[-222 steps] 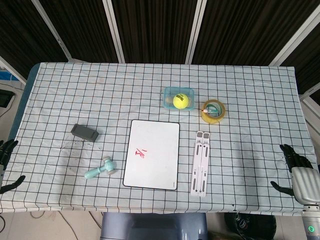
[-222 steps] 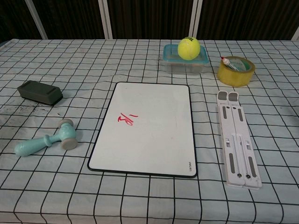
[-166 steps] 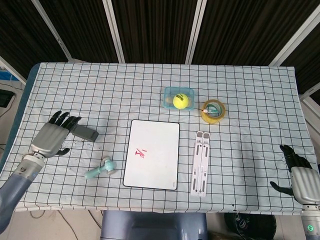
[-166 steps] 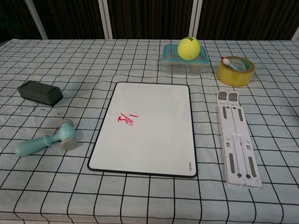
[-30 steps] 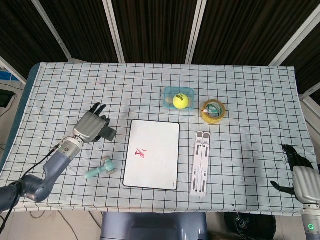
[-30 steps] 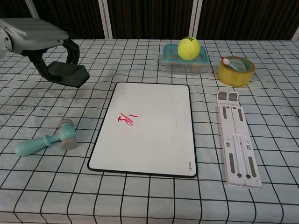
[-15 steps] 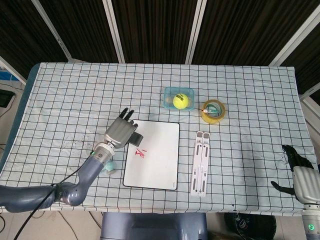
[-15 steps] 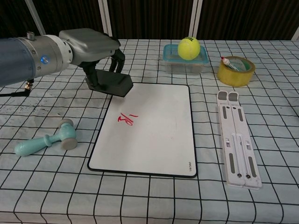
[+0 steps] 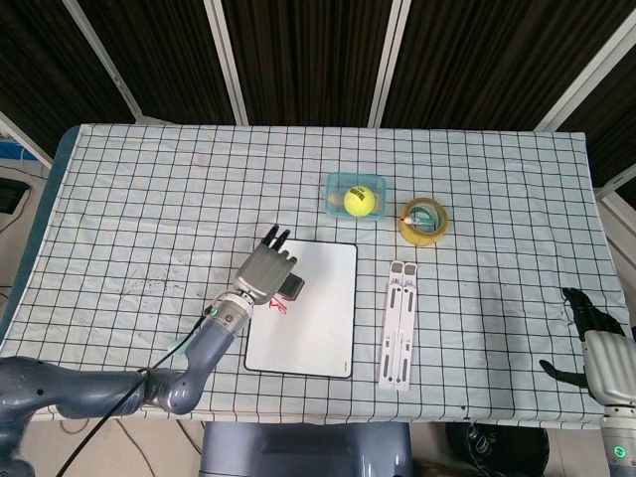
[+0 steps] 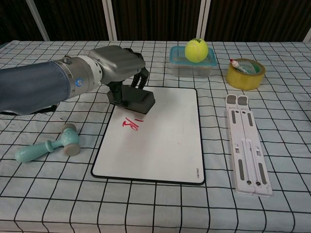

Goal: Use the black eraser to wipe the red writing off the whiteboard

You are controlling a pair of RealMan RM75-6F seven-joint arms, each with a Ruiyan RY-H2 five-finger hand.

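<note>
My left hand [image 10: 119, 60] [image 9: 265, 271] grips the black eraser [image 10: 136, 99] [image 9: 291, 286] over the upper left part of the whiteboard [image 10: 160, 141] [image 9: 318, 318]. The eraser sits just behind the red writing [image 10: 131, 124] [image 9: 277, 307], whether it touches the board I cannot tell. In the head view the hand hides part of the writing. My right hand [image 9: 599, 350] hangs at the table's near right corner, fingers spread, holding nothing.
A teal toy hammer [image 10: 47, 144] lies left of the board. A white folding stand [image 10: 247, 148] lies to its right. Behind stand a clear box with a tennis ball [image 10: 196, 50] and a yellow tape roll [image 10: 245, 73].
My left hand has carried the eraser rightward, from the table left of the board to just above the red writing. The right hand has not moved.
</note>
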